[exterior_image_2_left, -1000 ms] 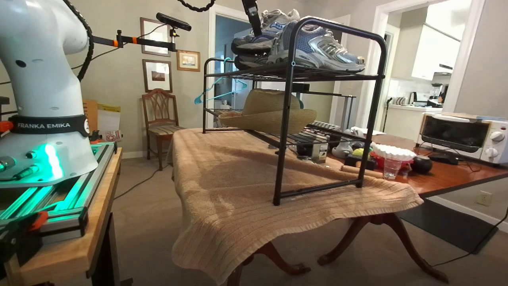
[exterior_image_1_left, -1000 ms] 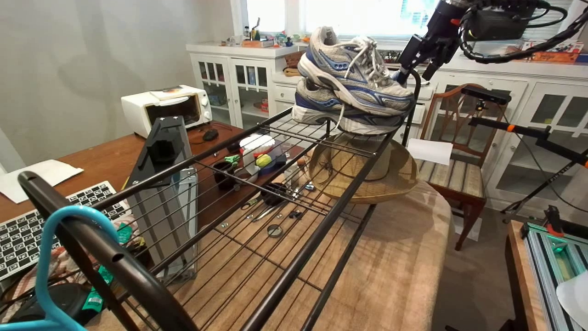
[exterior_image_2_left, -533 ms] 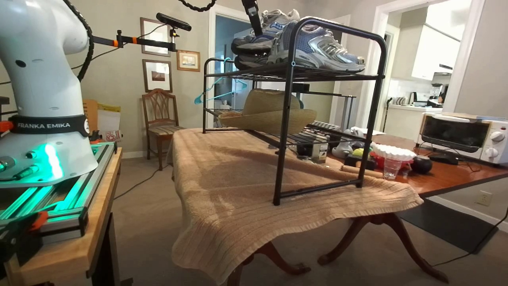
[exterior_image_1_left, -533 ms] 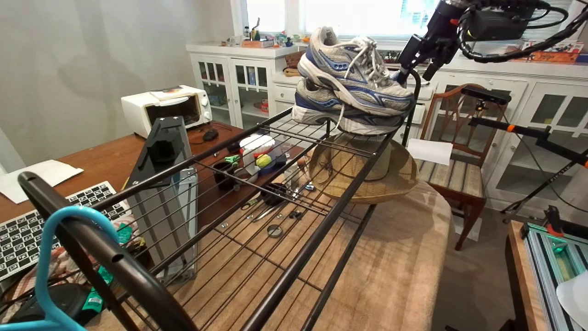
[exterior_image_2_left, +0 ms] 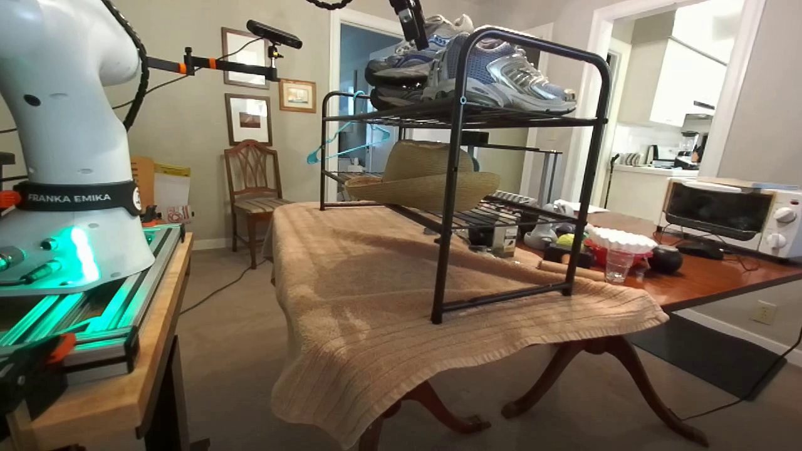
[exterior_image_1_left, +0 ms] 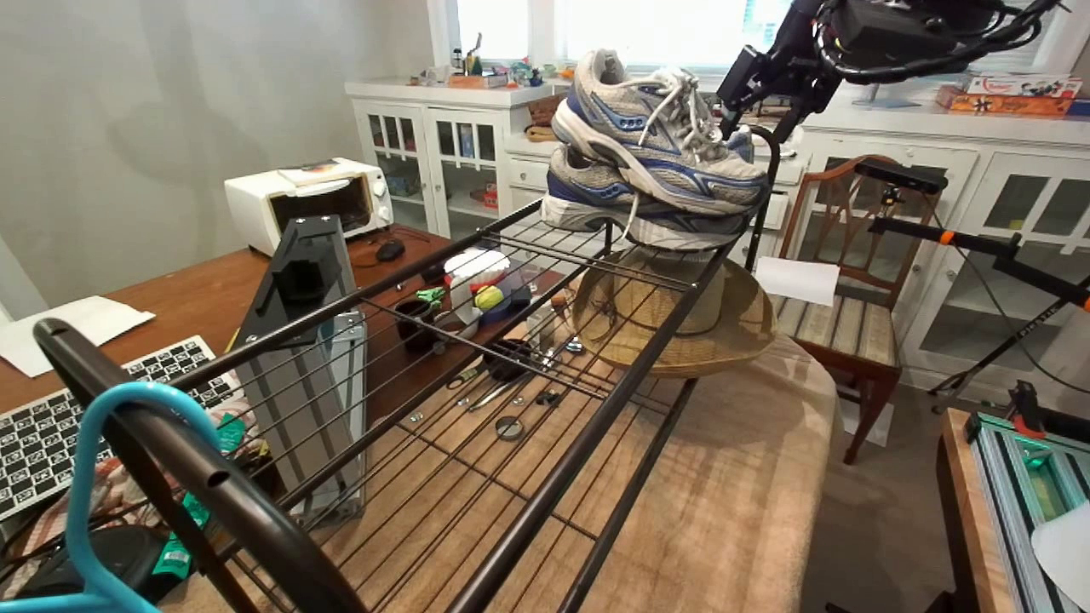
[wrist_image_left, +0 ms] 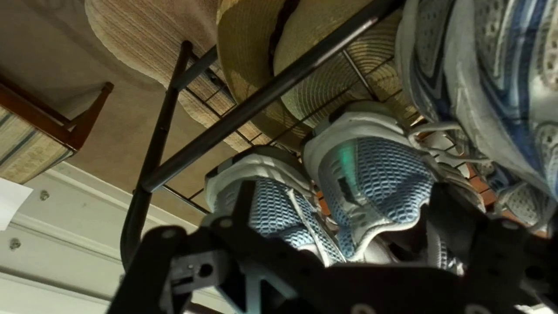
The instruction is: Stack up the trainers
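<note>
Two grey, white and blue trainers are stacked at the rack's far end in an exterior view, an upper one (exterior_image_1_left: 639,128) on a lower one (exterior_image_1_left: 588,189). The stack shows at the right edge of the wrist view (wrist_image_left: 510,83). Beside it, two blue-mesh trainers stand side by side on the rack, one on the left (wrist_image_left: 270,209) and one on the right (wrist_image_left: 388,174). One also shows in an exterior view (exterior_image_2_left: 501,72). My gripper (wrist_image_left: 342,200) is open above this pair, its fingers apart and holding nothing. It also shows in an exterior view (exterior_image_1_left: 756,132).
The dark metal rack (exterior_image_2_left: 452,169) has a raised end hoop close to the gripper. A straw hat (exterior_image_2_left: 413,172) lies on its lower shelf. A blue hanger (exterior_image_1_left: 136,392) hangs on the near end. A toaster oven (exterior_image_1_left: 298,196) stands on the table.
My gripper has risen a little and shifted sideways, left in an exterior view, toward the blue-mesh pair. The trainers and rack have not moved.
</note>
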`<state>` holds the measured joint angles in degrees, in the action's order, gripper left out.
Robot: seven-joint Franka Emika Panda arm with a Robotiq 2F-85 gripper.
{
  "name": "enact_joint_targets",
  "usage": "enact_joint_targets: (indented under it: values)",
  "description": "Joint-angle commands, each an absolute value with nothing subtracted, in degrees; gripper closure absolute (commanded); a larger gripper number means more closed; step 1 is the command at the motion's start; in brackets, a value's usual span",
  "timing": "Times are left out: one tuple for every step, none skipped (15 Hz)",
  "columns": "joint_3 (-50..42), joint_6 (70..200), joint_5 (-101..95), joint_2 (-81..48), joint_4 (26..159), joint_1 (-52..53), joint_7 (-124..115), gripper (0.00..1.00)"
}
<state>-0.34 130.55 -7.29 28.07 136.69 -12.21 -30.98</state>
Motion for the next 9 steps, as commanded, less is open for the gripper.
enact_joint_targets:
  values:
    - [1.35,129.4,-5.91,23.78,132.59,-13.35,-36.08,0.0]
    - [1.53,129.62,-6.0,22.93,131.95,-13.34,-37.69,0.0]
    - [1.6,129.57,-6.08,22.03,131.35,-13.24,-39.1,0.0]
    - [1.59,129.5,-6.12,21.01,130.63,-13.1,-40.41,0.0]
    - [1.61,129.48,-6.34,20.17,130.07,-13.07,-41.88,0.0]
    - [1.46,129.25,-6.44,19.48,129.5,-12.98,-43.01,0.0]
    - [1.24,129.27,-6.45,18.94,129.15,-12.84,-43.96,0.0]
    - [1.02,129.55,-6.47,18.4,128.76,-12.86,-45.24,0.0]
    - [0.88,129.47,-6.52,17.8,128.3,-12.76,-46.18,0.0]
